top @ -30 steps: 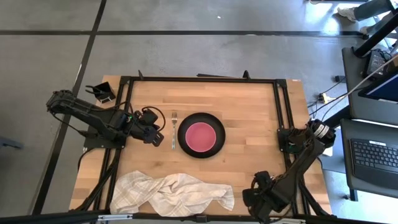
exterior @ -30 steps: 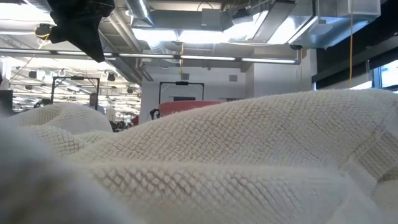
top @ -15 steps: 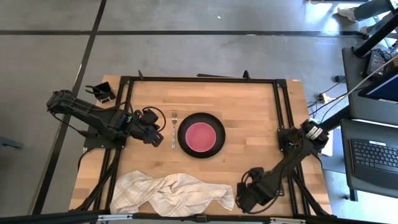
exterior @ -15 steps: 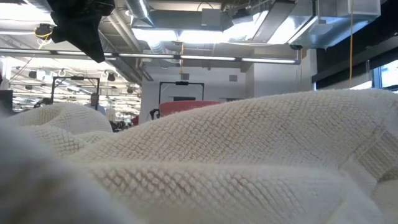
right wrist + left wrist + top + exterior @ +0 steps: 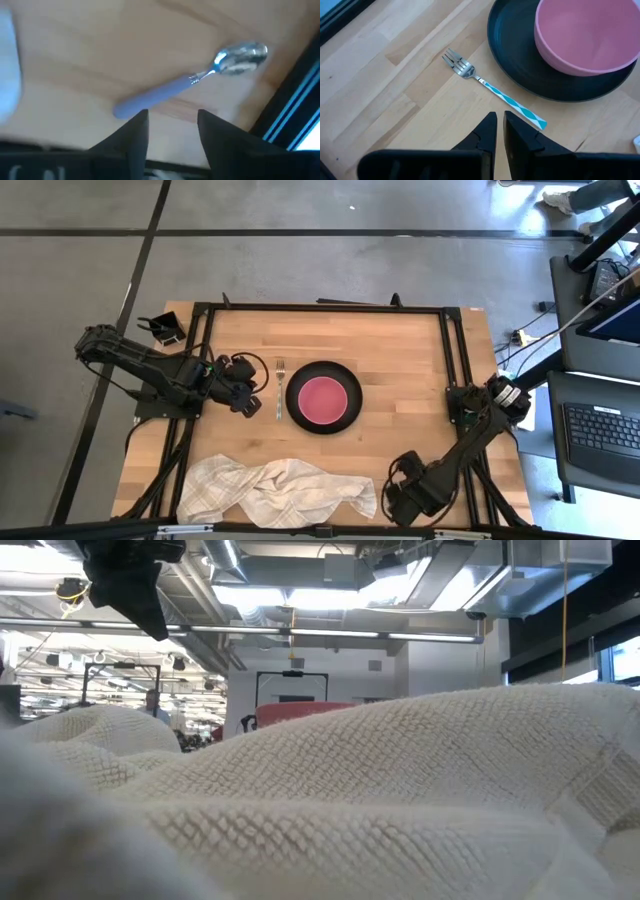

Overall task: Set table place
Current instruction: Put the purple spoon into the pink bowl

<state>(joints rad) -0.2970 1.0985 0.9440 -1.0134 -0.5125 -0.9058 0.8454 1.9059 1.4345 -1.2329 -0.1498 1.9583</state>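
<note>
The black plate [image 5: 324, 397] lies mid-table with the pink bowl [image 5: 324, 398] standing in it. The fork [image 5: 279, 386], silver with a teal-and-white handle [image 5: 512, 102], lies flat on the table [image 5: 400, 350] just left of the plate. My left gripper [image 5: 247, 396] is shut and empty; in the left wrist view [image 5: 500, 119] it hovers close to the fork's handle end. The purple-handled spoon [image 5: 190, 82] lies flat near the table's near edge. My right gripper [image 5: 170, 117] is open over the spoon's handle end, one finger close beside it; in the high view [image 5: 402, 500] it hides the spoon.
A crumpled white towel [image 5: 280, 488] lies along the near edge, left of my right gripper, and fills the low view [image 5: 400, 800]. The black frame rail [image 5: 295, 115] runs just past the spoon's bowl. A small black holder [image 5: 162, 330] sits off the far left corner.
My right gripper has gone along the near edge toward the table's left, closer to the towel, then eased back a little.
</note>
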